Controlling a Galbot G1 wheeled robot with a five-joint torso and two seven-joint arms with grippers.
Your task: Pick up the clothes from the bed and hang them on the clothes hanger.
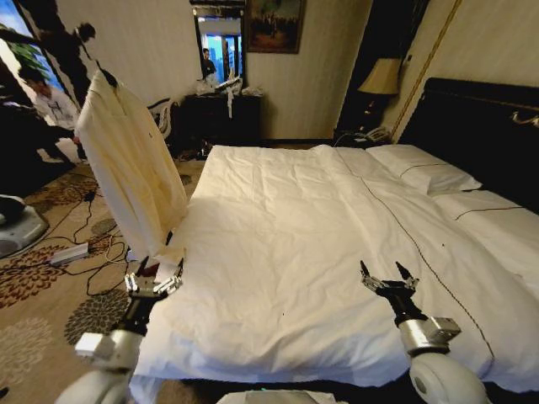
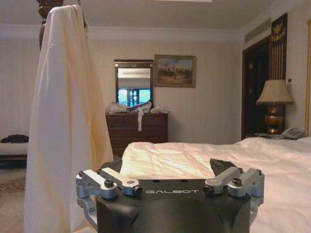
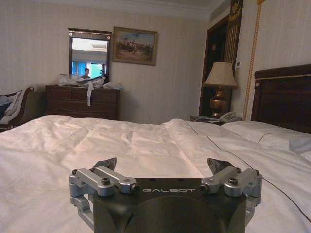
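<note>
Top (image 1: 128,160) hung just above open, empty left gripper (image 1: 154,274); could snag hem and drag it off. Right gripper (image 1: 389,279) open over bed (image 1: 286,244).

The clothes (image 1: 130,164) hang left of the bed (image 1: 286,252) — dresser (image 1: 221,114) behind, lamp (image 1: 383,77) right.

We see a dim, warm-lit room with straight lines bowing at the head view's edges. Soft shadow falls across the duvet (image 1: 278,252), and both wrist views look slightly hazy.
</note>
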